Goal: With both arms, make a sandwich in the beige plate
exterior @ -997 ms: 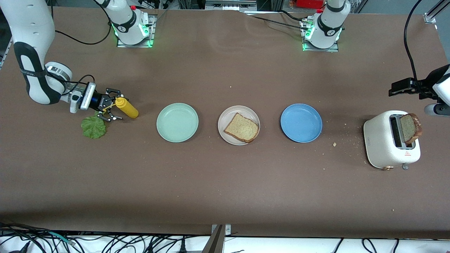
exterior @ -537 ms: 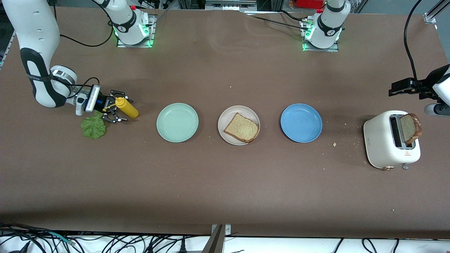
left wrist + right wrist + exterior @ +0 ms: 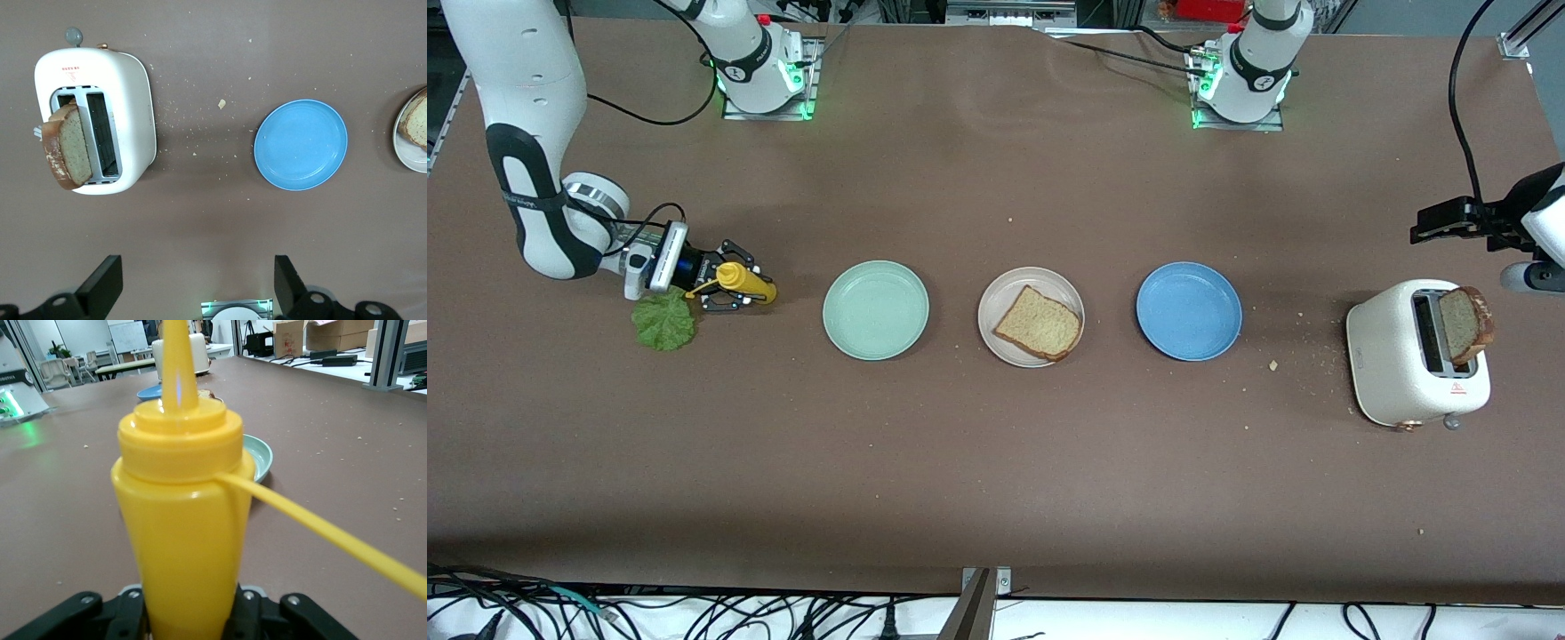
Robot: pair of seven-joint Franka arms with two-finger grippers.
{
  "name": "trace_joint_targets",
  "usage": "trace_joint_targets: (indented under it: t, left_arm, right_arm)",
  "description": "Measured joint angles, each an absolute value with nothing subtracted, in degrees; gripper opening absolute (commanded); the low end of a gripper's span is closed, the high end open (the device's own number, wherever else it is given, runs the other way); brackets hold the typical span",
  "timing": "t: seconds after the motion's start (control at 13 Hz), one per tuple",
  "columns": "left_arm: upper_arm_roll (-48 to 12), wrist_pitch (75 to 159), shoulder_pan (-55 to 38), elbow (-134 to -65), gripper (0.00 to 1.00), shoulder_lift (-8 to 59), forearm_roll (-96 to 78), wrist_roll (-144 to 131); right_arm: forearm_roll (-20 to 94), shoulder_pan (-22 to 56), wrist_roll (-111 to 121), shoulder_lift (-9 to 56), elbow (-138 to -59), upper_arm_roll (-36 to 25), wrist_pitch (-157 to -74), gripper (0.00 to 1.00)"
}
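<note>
One toasted bread slice [image 3: 1039, 322] lies on the beige plate [image 3: 996, 298] at mid-table. A second slice [image 3: 1465, 323] sticks up out of the white toaster [image 3: 1392, 356] at the left arm's end. The green lettuce leaf [image 3: 664, 322] lies on the table at the right arm's end. My right gripper [image 3: 725, 286] is low beside the lettuce, shut on a yellow squeeze bottle [image 3: 751, 284], which fills the right wrist view [image 3: 180, 520]. My left gripper [image 3: 1427, 222] is open and empty over the table beside the toaster; its fingers [image 3: 100, 290] show wide apart.
A mint-green plate [image 3: 875, 309] sits between the bottle and the beige plate. A blue plate [image 3: 1189, 310] sits between the beige plate and the toaster. Crumbs lie scattered near the toaster. The left wrist view shows the toaster [image 3: 127, 100] and blue plate [image 3: 301, 144].
My right gripper has slid forward around the yellow bottle and its fingers have closed on it. The left arm has not moved.
</note>
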State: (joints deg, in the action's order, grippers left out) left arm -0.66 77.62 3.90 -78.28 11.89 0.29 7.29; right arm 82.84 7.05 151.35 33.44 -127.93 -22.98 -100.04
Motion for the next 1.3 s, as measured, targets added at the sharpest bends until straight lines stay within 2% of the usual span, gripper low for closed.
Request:
trace_joint_targets:
  t: [0.23, 0.61, 1.0, 1.3]
  left_arm:
    - [-0.64, 77.62, 3.91, -78.28, 1.00, 11.88, 0.29, 7.29]
    - [-0.62, 77.62, 3.91, -78.28, 1.00, 11.88, 0.29, 7.29]
    - [-0.56, 77.62, 3.92, -78.28, 1.00, 11.87, 0.29, 7.29]
    - [-0.52, 77.62, 3.92, -78.29, 1.00, 11.85, 0.29, 7.29]
  right_arm:
    - [82.89, 9.91, 149.92, 33.00, -126.47, -23.00, -104.00, 0.08]
    - [81.93, 19.48, 137.46, 30.23, -122.90, -23.03, -120.29, 0.08]
    - [68.80, 28.75, 118.93, 29.58, -116.74, -23.09, -133.06, 0.07]
    - [55.48, 34.39, 105.38, 28.01, -115.17, -23.19, -138.29, 0.06]
